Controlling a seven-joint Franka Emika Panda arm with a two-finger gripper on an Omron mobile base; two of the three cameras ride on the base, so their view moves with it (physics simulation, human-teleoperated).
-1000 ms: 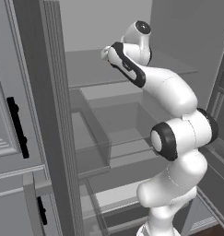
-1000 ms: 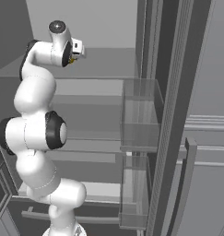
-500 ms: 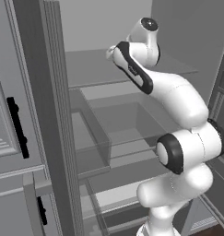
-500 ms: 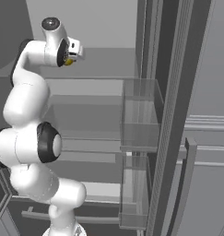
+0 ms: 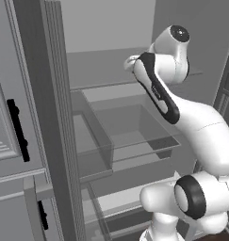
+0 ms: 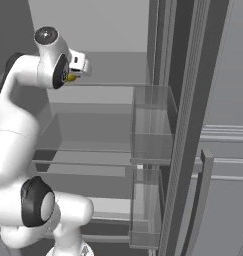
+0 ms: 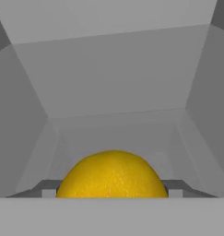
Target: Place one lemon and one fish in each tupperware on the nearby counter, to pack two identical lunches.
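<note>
Up at fridge shelf (image 6: 108, 92), fingers (image 7: 112, 196) clamped on lemon (image 7: 112, 175). Held high w/ arm bent, prob. to clear shelf edge for carry to bench.

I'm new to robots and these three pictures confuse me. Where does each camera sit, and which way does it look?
Left base view: behind the arm on its left, looking forward into the open fridge; the white arm rises at lower right.
Right base view: behind on its right, facing the same fridge shelves; the arm rises at lower left, with the lemon at the gripper.
Hand view: on the hand, looking along the gripper into the fridge; the lemon sits between the fingertips.
Right base and hand views share the lemon.
</note>
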